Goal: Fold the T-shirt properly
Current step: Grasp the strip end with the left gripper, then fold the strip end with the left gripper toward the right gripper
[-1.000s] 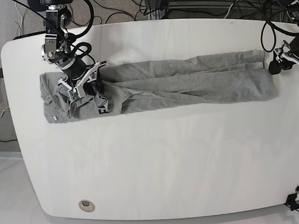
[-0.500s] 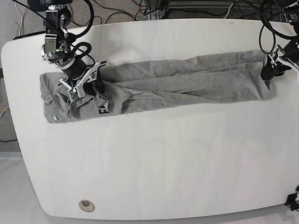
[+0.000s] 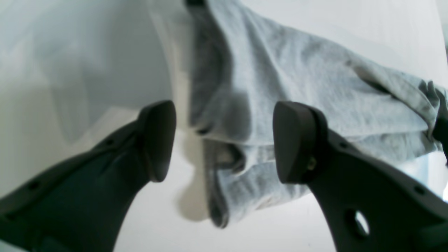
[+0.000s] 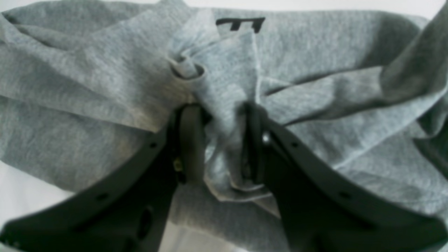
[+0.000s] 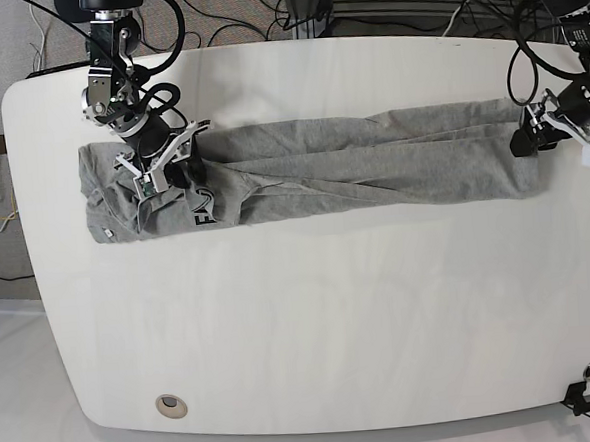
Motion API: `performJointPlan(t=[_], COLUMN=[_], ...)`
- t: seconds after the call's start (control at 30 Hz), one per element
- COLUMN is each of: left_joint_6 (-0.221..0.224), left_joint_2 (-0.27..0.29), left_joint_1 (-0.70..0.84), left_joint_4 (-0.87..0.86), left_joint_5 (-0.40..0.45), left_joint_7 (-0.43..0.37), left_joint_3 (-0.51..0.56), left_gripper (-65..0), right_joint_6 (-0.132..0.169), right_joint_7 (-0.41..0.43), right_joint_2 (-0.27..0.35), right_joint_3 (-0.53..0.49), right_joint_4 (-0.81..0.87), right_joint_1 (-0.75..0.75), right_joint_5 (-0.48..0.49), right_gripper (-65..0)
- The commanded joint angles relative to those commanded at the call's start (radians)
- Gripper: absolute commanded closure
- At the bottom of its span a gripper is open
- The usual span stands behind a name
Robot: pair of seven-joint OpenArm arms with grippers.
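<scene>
The grey T-shirt (image 5: 352,172) lies on the white table (image 5: 321,320) as a long, narrow strip, running across the upper part of the table from below the right gripper (image 5: 180,178) to the left gripper (image 5: 529,145). Its far edge shows as a separate layer behind the front one, and a slanting fold crosses the strip near the middle. The right gripper is closed on a bunched ridge of the shirt (the cloth stands up pinched between its two fingers (image 4: 189,140)), with more creased fabric spread around it. A bit of black lettering (image 5: 203,207) shows just beside that gripper, partly covered by folds. At the other end, the left gripper is open, its dark fingers (image 3: 301,140) wide apart over the end of the shirt. In the left wrist view the shirt's folded corner shows between and beyond them, blurred in places; whether either finger touches the cloth, I cannot tell.
</scene>
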Motion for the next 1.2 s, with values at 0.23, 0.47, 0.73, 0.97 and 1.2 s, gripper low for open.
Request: performJointPlan(t=[0.23,0.47,0.73,0.97,1.2], left_joint_6=[0.0,0.0,0.0,0.0,0.0], left_joint_2=[0.0,0.023,0.054,0.087,0.083], left_joint_1=[-0.002,-0.002,-0.029,-0.057,-0.06], left_joint_4=[-0.089,-0.089,-0.087,-0.087,-0.086], left_joint_5=[0.014,0.043,0.044,0.046,0.046], left_joint_7=[-0.046,-0.046,-0.046,-0.044,-0.046], left_joint_3=[0.011,0.032,0.12,0.129,0.176], left_gripper=[-40.9,-40.8,-40.8,-40.7,-25.3], right_joint_6=[0.0,0.0,0.0,0.0,0.0], right_joint_7=[0.002,0.002,0.002,0.002,0.002], right_joint_2=[0.0,0.0,0.0,0.0,0.0], right_joint_3=[0.0,0.0,0.0,0.0,0.0], right_joint_4=[0.0,0.0,0.0,0.0,0.0], right_joint_1=[0.0,0.0,0.0,0.0,0.002], right_joint_5=[0.0,0.003,0.003,0.003,0.005], right_gripper=[-20.0,-20.0,-20.0,-20.0,-20.0])
